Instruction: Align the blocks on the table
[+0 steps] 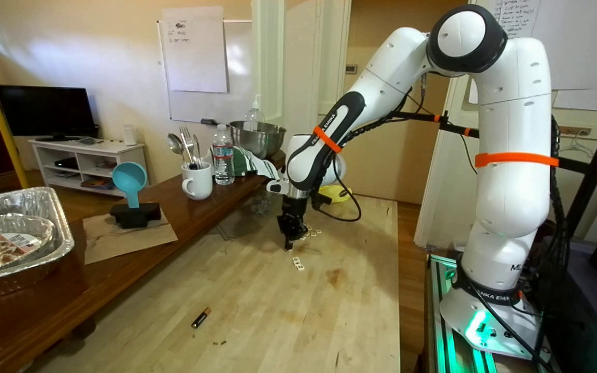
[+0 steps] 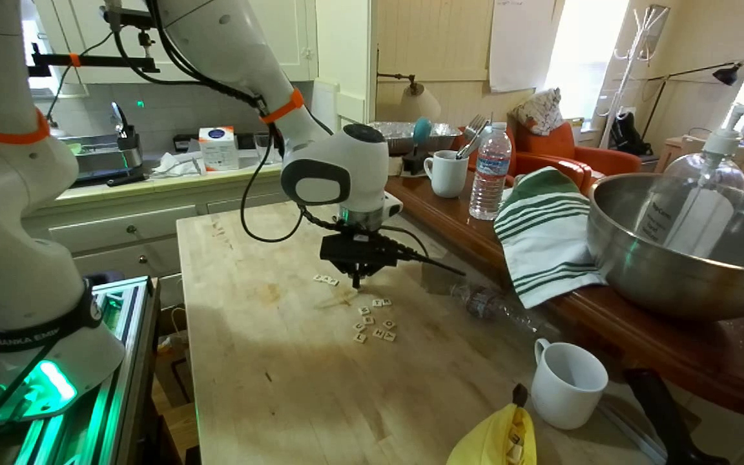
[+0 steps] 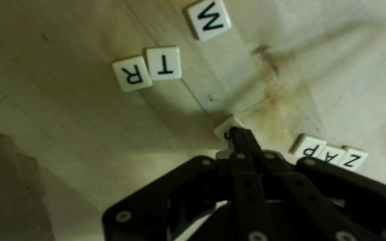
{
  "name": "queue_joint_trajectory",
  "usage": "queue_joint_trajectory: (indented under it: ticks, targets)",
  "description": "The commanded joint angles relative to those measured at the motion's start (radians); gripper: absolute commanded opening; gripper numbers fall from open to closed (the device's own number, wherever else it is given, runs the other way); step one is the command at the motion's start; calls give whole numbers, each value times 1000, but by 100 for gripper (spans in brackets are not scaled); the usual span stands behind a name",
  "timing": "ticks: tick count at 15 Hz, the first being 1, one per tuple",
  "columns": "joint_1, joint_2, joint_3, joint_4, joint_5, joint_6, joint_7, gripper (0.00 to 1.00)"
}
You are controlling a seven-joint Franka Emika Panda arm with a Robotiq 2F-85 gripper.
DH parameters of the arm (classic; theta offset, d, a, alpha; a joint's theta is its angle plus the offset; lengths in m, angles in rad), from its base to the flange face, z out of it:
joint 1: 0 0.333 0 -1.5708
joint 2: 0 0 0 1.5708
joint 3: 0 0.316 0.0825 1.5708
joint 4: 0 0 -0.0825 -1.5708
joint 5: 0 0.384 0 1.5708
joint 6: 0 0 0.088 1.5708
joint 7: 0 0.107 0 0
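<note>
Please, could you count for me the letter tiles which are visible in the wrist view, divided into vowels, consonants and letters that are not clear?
Vowels: 1 (A tile)
Consonants: 5 (W tile, T tile, R tile, P tile, Z tile)
Letter not clear: 1 (partly hidden tile)
Total: 7

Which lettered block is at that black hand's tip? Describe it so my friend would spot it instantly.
Find the pale wooden table, then the black hand pointing down at it. In the wrist view, the block peeks out from behind the hand's tip. Unlike neighbours R and T, it has the tip across its letter.
</note>
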Motion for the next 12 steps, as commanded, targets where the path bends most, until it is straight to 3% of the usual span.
queue_joint_trajectory:
  ticks: [1,5,12]
  targets:
    - [65,-14,-64,-69,2,-85,-83,0]
    - [132,-63,-116,-87,26,-74,9,0]
    - [182,-94,-149,-115,130,-33,161,0]
